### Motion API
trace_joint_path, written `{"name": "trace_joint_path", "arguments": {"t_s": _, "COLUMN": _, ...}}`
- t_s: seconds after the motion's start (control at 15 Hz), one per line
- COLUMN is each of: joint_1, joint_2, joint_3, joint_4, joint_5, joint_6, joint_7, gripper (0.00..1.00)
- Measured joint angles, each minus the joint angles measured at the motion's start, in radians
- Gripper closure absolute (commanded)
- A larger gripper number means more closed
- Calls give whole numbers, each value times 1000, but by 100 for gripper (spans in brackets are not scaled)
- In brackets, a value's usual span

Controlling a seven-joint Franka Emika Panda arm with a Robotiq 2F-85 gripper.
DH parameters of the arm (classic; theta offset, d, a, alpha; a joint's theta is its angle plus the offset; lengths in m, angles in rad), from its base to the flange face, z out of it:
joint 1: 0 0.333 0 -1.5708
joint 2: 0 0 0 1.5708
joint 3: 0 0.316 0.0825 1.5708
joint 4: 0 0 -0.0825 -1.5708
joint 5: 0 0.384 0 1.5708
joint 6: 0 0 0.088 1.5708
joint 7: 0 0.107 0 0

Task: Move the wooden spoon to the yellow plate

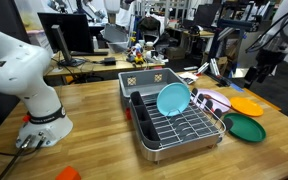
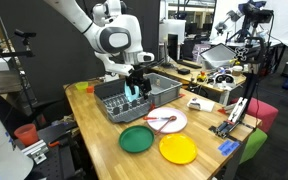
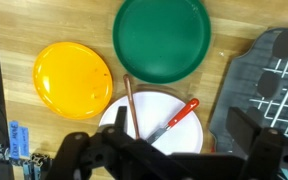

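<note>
Wrist view: wooden spoon on white plate, not yet on yellow plate; gripper spread wide, empty. Nothing done.

The yellow plate is orange-yellow, the green plate dark, the white plate pale, the wooden spoon reddish brown, the desk wood-grained brown.

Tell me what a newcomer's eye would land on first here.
Three round plates lie close together: the yellow plate, a dark green plate, and a white plate carrying the wooden spoon and a red-handled utensil. Beside them sits a grey dish rack holding a teal dish. The gripper hangs over the white plate.
</note>
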Motion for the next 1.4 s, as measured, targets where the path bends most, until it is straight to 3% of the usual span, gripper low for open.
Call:
{"name": "trace_joint_path", "arguments": {"t_s": 0.33, "joint_1": -3, "joint_2": 119, "joint_3": 0, "joint_4": 86, "joint_5": -12, "joint_6": 40, "joint_7": 21, "gripper": 0}}
{"name": "trace_joint_path", "arguments": {"t_s": 0.87, "joint_1": -3, "joint_2": 121, "joint_3": 3, "joint_4": 91, "joint_5": -13, "joint_6": 48, "joint_7": 25, "gripper": 0}}
{"name": "trace_joint_path", "arguments": {"t_s": 1.4, "joint_1": -4, "joint_2": 270, "joint_3": 10, "joint_4": 121, "joint_5": -8, "joint_6": 258, "joint_7": 46, "gripper": 0}}
